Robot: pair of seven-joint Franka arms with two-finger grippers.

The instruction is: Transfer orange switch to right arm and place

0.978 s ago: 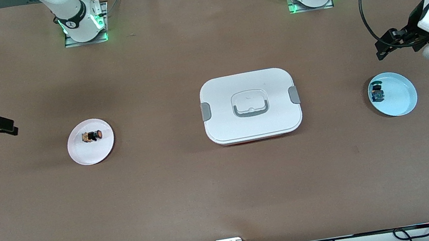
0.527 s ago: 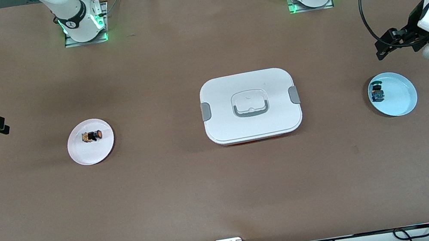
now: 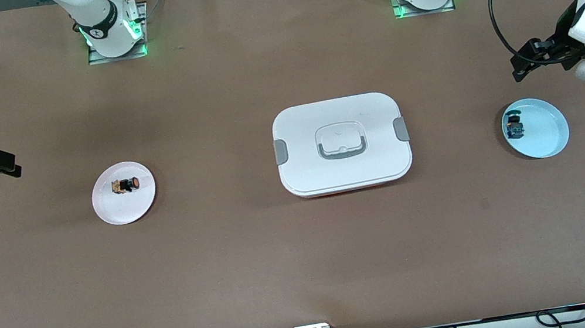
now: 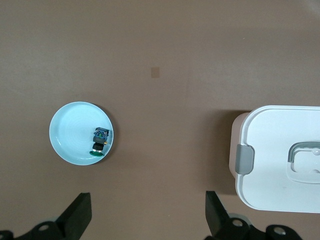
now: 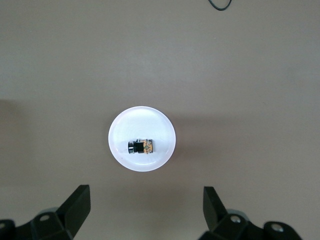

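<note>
On the brown table [image 3: 260, 252] your right gripper [image 3: 1, 165] hangs spread and empty above bare tabletop at the right arm's end, with the orange switch [image 3: 126, 185] lying on its side in the white plate [image 3: 122, 213] toward the table's middle from it. The switch's long axis runs along the table's length, orange cap toward the white lidded box [image 3: 342, 144]. Your left gripper [image 3: 526, 64] waits, also spread, beside the blue plate [image 3: 550, 141], so the right arm is far nearer.
</note>
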